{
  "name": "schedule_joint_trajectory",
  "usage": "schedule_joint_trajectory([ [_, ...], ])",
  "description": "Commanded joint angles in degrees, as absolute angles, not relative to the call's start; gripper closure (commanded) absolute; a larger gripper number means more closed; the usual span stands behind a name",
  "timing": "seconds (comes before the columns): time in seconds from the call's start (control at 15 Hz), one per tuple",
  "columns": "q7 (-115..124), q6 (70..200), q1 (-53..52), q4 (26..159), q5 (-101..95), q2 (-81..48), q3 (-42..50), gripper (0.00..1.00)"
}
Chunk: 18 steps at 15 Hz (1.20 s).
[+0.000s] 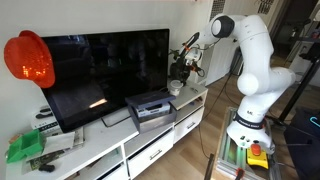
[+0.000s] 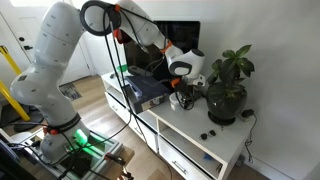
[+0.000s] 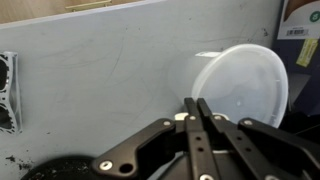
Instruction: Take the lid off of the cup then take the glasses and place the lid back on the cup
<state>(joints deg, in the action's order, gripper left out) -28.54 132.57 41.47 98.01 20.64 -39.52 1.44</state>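
Observation:
In the wrist view my gripper (image 3: 197, 103) is shut, its two black fingers pressed together on the near edge of the round whitish lid (image 3: 245, 85). The lid looks tilted above the white cabinet top. The cup shows in both exterior views (image 1: 176, 89) (image 2: 178, 101) as a small pale round thing just under the gripper (image 1: 181, 72) (image 2: 181, 84), beside the potted plant. I cannot tell how far the lid is from the cup. The glasses are not clearly visible; some small dark items (image 2: 207, 133) lie on the cabinet top.
A dark potted plant (image 2: 228, 88) stands close beside the cup. A grey box-shaped device (image 1: 150, 110) and a large TV (image 1: 105, 70) sit on the white cabinet (image 2: 190, 140). A wall rises right behind them. An orange cap (image 1: 28, 58) hangs on the TV corner.

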Motion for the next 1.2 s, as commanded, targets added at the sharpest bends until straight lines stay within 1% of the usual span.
schedule_joint_trajectory([
  [0.0, -29.8, 130.5, 43.2, 94.8, 23.0, -41.6, -0.2, 0.99],
  [0.53, -29.6, 127.4, 43.6, 92.9, 22.6, -43.0, -0.8, 0.98],
  [1.13, -29.3, 126.7, 43.4, 92.3, 21.5, -43.4, -0.2, 0.98],
])
